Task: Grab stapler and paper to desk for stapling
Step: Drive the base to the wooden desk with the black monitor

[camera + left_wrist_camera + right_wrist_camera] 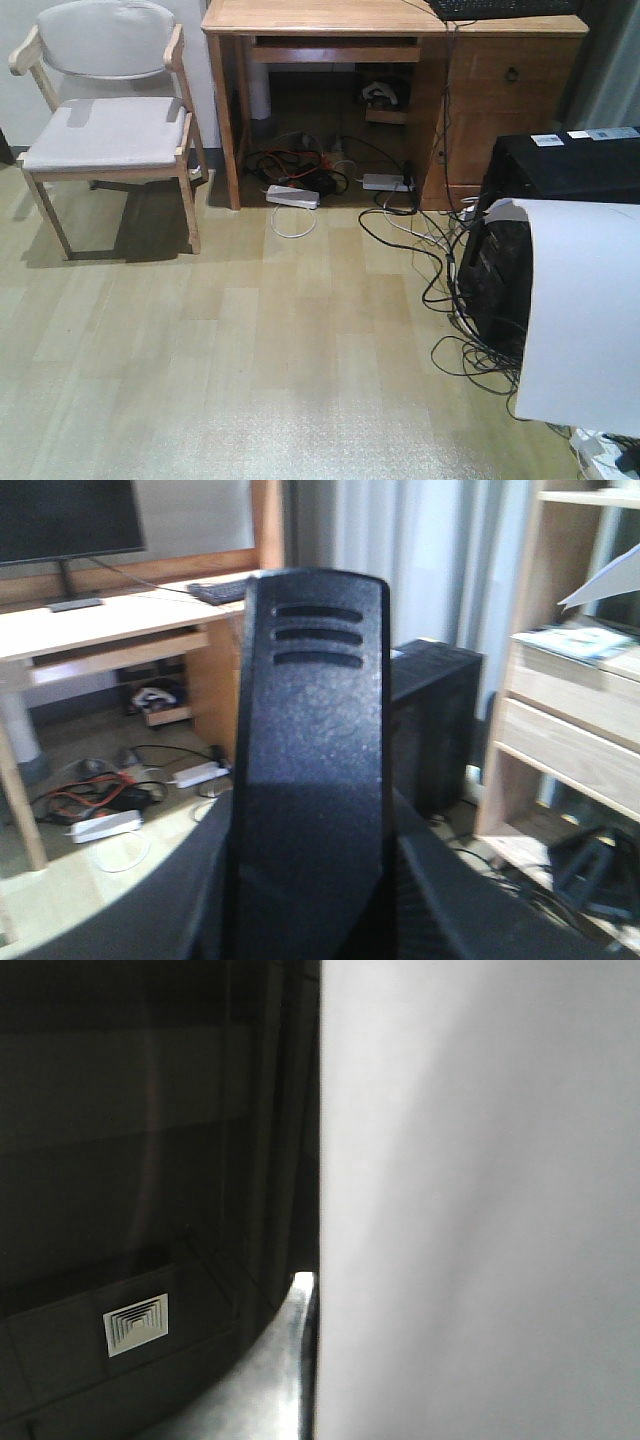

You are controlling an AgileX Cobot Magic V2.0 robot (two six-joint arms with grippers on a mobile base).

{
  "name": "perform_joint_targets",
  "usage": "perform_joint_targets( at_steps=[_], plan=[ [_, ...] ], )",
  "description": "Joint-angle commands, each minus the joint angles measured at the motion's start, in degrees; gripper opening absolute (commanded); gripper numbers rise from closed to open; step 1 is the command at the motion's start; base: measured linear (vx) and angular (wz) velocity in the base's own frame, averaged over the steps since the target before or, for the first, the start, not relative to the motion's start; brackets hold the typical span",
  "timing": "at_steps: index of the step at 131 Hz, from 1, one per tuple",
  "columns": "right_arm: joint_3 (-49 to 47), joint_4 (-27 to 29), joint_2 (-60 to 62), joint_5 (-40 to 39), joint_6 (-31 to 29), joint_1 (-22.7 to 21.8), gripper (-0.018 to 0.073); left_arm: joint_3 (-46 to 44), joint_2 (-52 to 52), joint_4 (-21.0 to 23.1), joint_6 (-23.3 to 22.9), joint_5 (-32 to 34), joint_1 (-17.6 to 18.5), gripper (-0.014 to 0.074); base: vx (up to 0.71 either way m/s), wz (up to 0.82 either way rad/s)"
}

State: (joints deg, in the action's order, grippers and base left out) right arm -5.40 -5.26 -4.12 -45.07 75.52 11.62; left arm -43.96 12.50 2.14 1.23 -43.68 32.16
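The black stapler [310, 740] stands upright in the middle of the left wrist view, with my left gripper [312, 880] shut on it; dark fingers [170, 900] press both its sides. The white paper [585, 310] hangs curved at the right edge of the front view, in front of a black computer tower. In the right wrist view the paper [480, 1200] fills the right half, and my right gripper [315, 1300] is shut on its edge; only one finger [285, 1360] shows. The desk [330, 15] stands ahead across the floor, and is at the left in the left wrist view [100, 620].
A wooden chair [105, 120] stands left of the desk. Cables [440, 270] and a power strip [292, 196] lie on the floor under and beside the desk. The black computer tower [560, 165] is at right. A keyboard [500, 8] lies on the desk. A light shelf unit [570, 710] is at right.
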Motion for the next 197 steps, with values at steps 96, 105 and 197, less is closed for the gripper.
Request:
perform_joint_targets(
  at_steps=[96, 105, 197],
  plan=[
    [-1.4, -0.5, -0.7, -2.8, -0.6, -0.3, -0.0007, -1.7, 0.7, 0.5, 0.0, 6.8, 0.2, -0.0006, 0.23, 0.03],
    [-1.4, -0.5, -0.7, -2.8, -0.6, -0.3, -0.0007, -1.7, 0.7, 0.5, 0.0, 6.8, 0.2, -0.0006, 0.31, -0.01],
    [-1.4, -0.5, -0.7, -2.8, -0.6, -0.3, -0.0007, -1.7, 0.7, 0.5, 0.0, 6.8, 0.2, -0.0006, 0.37, -0.03]
  ],
)
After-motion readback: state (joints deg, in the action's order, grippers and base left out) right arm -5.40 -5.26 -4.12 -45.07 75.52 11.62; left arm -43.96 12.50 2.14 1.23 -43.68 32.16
